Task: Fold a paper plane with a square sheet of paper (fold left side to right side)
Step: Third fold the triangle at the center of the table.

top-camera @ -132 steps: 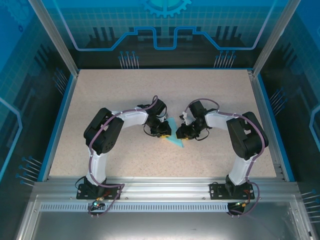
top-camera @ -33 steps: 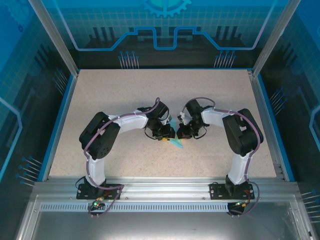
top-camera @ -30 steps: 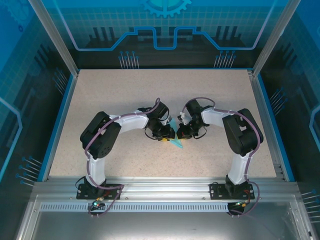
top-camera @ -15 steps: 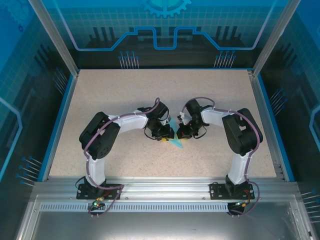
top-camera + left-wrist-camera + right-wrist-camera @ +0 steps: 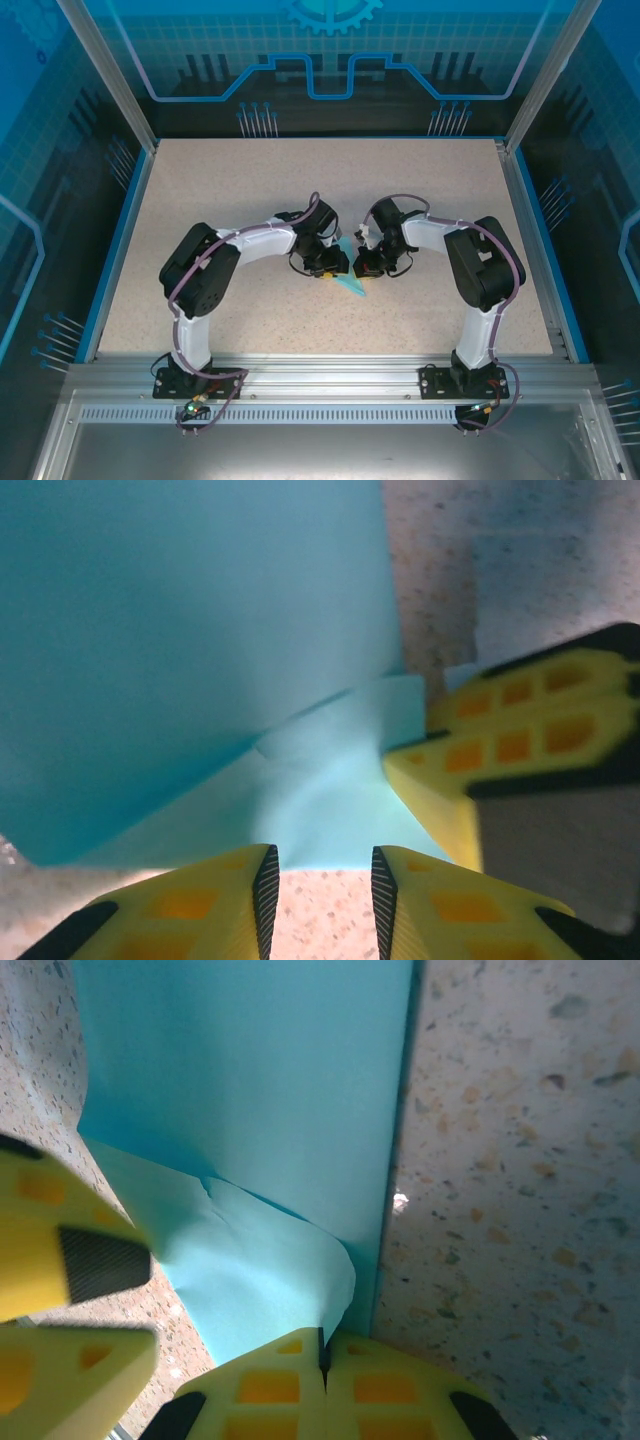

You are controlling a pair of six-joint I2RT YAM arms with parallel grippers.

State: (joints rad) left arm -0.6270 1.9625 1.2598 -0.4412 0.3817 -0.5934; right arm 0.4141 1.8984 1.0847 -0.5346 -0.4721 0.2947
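Note:
The light-blue sheet of paper (image 5: 351,284) is a narrow creased shape lying on the speckled table between my two grippers. In the left wrist view the paper (image 5: 190,650) lies just ahead of my left gripper (image 5: 322,865), which is open with bare table showing between its fingers. In the right wrist view my right gripper (image 5: 323,1338) is shut on a curled-up flap of the paper (image 5: 250,1080), whose lower layers lie flat. From above, the left gripper (image 5: 331,265) and right gripper (image 5: 362,268) sit almost touching over the sheet, hiding most of it.
The beige speckled table (image 5: 250,190) has a blue rim and transparent walls round it. The right gripper's yellow fingers (image 5: 520,720) stand close at the right of the left wrist view. The left gripper's fingers (image 5: 60,1260) crowd the left of the right wrist view.
Since 4.4 s ago both arms have drawn closer together over the paper, covering more of it. Over the last second almost nothing has moved.

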